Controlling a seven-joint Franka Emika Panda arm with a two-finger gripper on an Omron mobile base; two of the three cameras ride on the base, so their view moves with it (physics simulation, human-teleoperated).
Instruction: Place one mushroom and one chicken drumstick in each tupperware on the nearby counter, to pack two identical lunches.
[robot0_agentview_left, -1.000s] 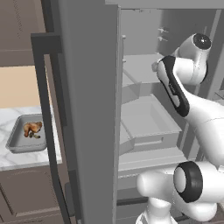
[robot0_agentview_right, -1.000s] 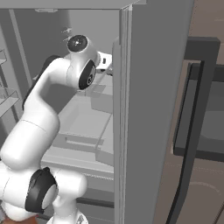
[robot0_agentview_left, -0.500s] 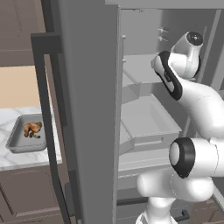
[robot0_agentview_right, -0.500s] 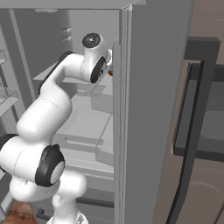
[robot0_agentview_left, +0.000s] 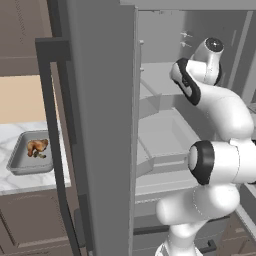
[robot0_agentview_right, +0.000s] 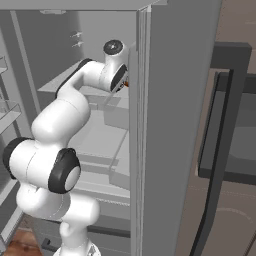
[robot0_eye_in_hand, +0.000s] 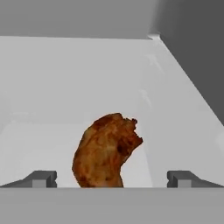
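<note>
I'm looking into the open fridge (robot0_agentview_left: 165, 145) with the arm reaching in toward its upper shelf (robot0_agentview_left: 160, 80). In the hand view a chicken drumstick (robot0_eye_in_hand: 106, 151) is lying on the shelf floor (robot0_eye_in_hand: 87, 87), sitting between the two fingertips (robot0_eye_in_hand: 41, 178) of the gripper (robot0_eye_in_hand: 111, 179), which are standing wide apart on either side of it. To the left of the fridge door (robot0_agentview_left: 100, 125), the counter (robot0_agentview_left: 20, 182) is running along, and a tupperware (robot0_agentview_left: 20, 162) is sitting on it. Inside that tray another chicken drumstick (robot0_agentview_left: 36, 146) is lying, with a small piece just beside it that I can't make out.
</note>
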